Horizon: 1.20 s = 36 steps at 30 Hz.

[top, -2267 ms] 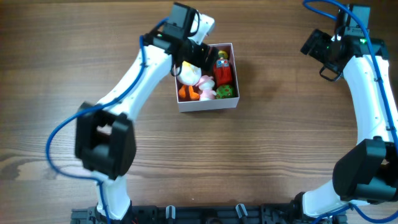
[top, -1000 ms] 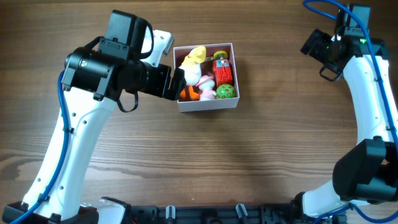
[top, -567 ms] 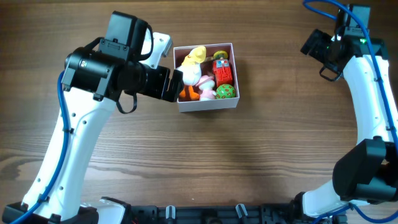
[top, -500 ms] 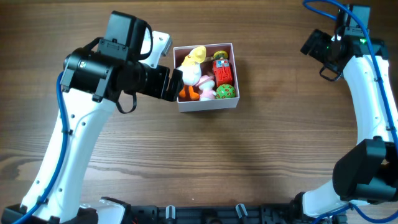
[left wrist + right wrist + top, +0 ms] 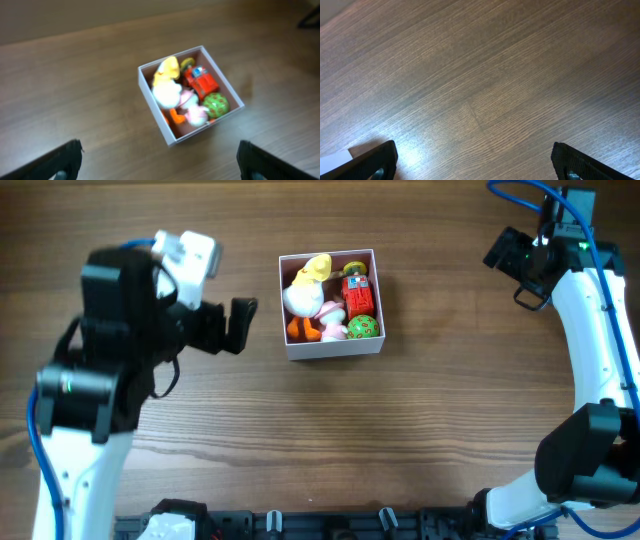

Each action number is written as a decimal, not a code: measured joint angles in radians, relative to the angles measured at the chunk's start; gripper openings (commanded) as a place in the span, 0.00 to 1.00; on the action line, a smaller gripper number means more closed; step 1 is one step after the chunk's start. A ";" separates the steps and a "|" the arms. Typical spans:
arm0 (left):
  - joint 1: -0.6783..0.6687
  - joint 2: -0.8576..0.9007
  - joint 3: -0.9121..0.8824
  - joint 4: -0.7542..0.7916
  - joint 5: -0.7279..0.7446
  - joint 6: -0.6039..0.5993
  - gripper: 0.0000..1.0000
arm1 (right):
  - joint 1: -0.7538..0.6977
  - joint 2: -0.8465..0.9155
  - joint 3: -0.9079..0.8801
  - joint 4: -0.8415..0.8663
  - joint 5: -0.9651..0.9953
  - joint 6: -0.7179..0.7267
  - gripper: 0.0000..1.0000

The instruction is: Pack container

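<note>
The container (image 5: 335, 349) is a small white box with a pink inside, standing at the table's back middle. It holds a white and yellow duck (image 5: 306, 284), a red toy (image 5: 359, 294), a green ball (image 5: 363, 327) and a pink toy (image 5: 331, 314). My left gripper (image 5: 238, 326) hangs open and empty, a short way left of the box. The left wrist view looks down on the container (image 5: 150, 97) from above, beyond my left gripper (image 5: 162, 167). At the far right my right gripper (image 5: 517, 264) stays open over bare wood (image 5: 477, 170).
The wooden table (image 5: 400, 430) stretches bare in front of the box. The right arm (image 5: 600, 330) stands along the right edge. A small white corner (image 5: 332, 160) shows at the lower left of the right wrist view.
My left arm has drawn back to the left and risen, so its gripper has left the container's left wall. The toys and the right arm stay as they were.
</note>
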 measured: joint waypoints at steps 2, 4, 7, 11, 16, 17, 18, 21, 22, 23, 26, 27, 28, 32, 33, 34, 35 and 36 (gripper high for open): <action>0.040 -0.076 -0.139 0.115 0.029 0.000 1.00 | 0.000 0.000 0.000 0.000 0.000 0.000 1.00; 0.069 -0.151 -0.262 0.194 0.051 0.000 1.00 | 0.000 0.000 0.000 0.000 0.000 0.000 1.00; 0.099 -0.265 -0.424 0.318 0.077 0.000 1.00 | 0.000 0.000 0.000 0.000 0.000 0.000 1.00; 0.120 -0.455 -0.634 0.488 0.109 -0.001 1.00 | 0.000 0.000 0.000 0.000 0.000 0.000 1.00; 0.148 -0.679 -0.813 0.609 0.118 -0.009 1.00 | 0.000 0.000 0.000 0.000 0.000 0.000 1.00; 0.152 -0.707 -0.831 0.611 0.118 -0.016 1.00 | 0.000 0.000 0.000 0.000 0.000 0.000 1.00; 0.155 -0.739 -0.855 0.616 0.115 -0.035 1.00 | 0.000 0.000 0.000 0.000 0.000 0.000 1.00; 0.159 -0.816 -0.913 0.616 0.080 -0.110 1.00 | 0.000 0.000 0.000 0.000 0.000 0.000 1.00; 0.159 -0.835 -0.927 0.616 0.066 -0.130 1.00 | 0.000 0.000 0.000 0.000 0.000 0.000 1.00; 0.159 -0.861 -0.945 0.615 0.051 -0.154 1.00 | 0.000 0.000 0.000 0.000 0.000 0.000 1.00; 0.159 -0.915 -0.976 0.616 0.022 -0.198 1.00 | 0.000 0.000 0.000 0.000 0.000 0.000 1.00; 0.159 -0.929 -0.985 0.616 0.016 -0.205 1.00 | 0.000 0.000 0.000 0.000 0.000 0.000 1.00; 0.159 -0.941 -0.993 0.617 0.012 -0.211 1.00 | 0.000 0.000 0.000 0.000 0.000 0.000 1.00; 0.159 -0.981 -1.049 0.626 0.003 -0.226 1.00 | 0.000 0.000 0.000 0.000 0.000 0.000 1.00; 0.159 -0.988 -1.067 0.637 0.003 -0.227 1.00 | 0.000 0.000 0.000 0.000 0.000 0.000 1.00; 0.159 -0.993 -1.081 0.646 0.003 -0.228 1.00 | 0.000 0.000 0.000 0.000 0.000 0.000 1.00; 0.159 -1.000 -1.100 0.662 0.003 -0.230 1.00 | 0.000 0.000 0.000 0.000 0.000 0.000 1.00; 0.159 -1.006 -1.112 0.674 0.003 -0.231 1.00 | 0.000 0.000 0.000 0.000 0.000 0.000 1.00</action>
